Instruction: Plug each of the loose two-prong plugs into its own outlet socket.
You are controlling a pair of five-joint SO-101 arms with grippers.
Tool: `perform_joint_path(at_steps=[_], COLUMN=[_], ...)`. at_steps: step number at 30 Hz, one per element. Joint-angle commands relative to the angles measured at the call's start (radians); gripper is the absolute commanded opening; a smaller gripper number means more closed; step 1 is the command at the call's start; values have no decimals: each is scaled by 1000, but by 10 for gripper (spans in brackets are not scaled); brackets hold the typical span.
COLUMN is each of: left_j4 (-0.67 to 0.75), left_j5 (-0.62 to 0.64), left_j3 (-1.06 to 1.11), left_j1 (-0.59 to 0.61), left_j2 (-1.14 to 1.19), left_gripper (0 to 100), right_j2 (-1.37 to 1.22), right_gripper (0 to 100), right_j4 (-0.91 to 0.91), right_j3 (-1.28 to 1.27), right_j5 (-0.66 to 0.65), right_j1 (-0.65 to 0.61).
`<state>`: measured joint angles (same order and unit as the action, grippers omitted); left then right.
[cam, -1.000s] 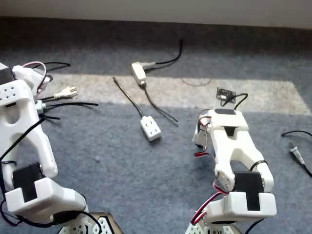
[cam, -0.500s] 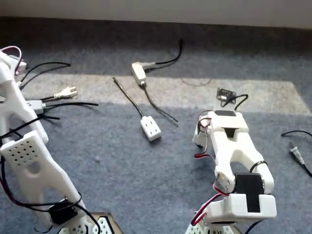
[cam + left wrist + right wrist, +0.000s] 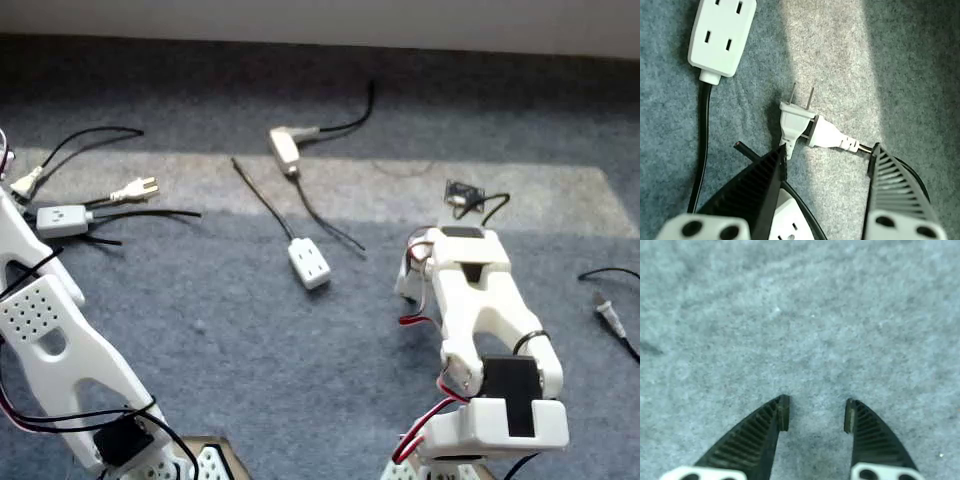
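Right arm [image 3: 480, 300]: folded low at 5 o'clock of the carpeted bench [image 3: 230, 350].
Right gripper [image 3: 817, 414]: jaws apart over bare carpet, holding nothing.
Left arm [image 3: 50, 330]: at 8 o'clock, extending toward the 9 o'clock edge.
Left gripper [image 3: 829, 155]: jaws wide apart, straddling the two-prong plug [image 3: 799, 125], which lies flat on the carpet in no socket; one jaw tip is right at the plug's body, contact unclear.
Near outlet block [image 3: 722, 35]: white, on a black cord, close to that plug's prongs but apart from them.
Centre outlet block [image 3: 309, 262]: mid-bench, sockets facing up, its black cord running toward 11 o'clock.
Side outlet block [image 3: 62, 218]: at 9 o'clock (perhaps the same block the left wrist sees; I cannot tell).
Side plug [image 3: 135, 188]: white, loose, just beyond the side outlet block.
Edge plug [image 3: 608, 316]: loose at 3 o'clock.
Far plug [image 3: 285, 148]: pale, at 12 o'clock, on a black cord.
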<state>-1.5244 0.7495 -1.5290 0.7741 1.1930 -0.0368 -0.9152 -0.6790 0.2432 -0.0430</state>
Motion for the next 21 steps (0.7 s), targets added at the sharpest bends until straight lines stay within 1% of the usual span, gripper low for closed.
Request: perform_joint_path(at_steps=[1, 3, 5, 8, 16, 21], left_j4=[117, 166, 209, 250, 256, 302], left_j5=[-8, -18, -57, -81, -81, -83], left_j3=[-39, -41, -41, -41, -41, -42], left_j1=[21, 31, 31, 33, 44, 67], left_j2=[31, 58, 82, 116, 180, 232], left_gripper=[268, 268, 267, 267, 267, 267], right_j2=[10, 10, 10, 10, 10, 10], right_gripper=[181, 181, 181, 181, 181, 181], right_j4=[42, 42, 42, 42, 79, 79], right_j3=[-1, -1, -1, -1, -7, -7], right_j5=[3, 3, 3, 3, 3, 3], right_j1=[8, 8, 8, 8, 8, 8])
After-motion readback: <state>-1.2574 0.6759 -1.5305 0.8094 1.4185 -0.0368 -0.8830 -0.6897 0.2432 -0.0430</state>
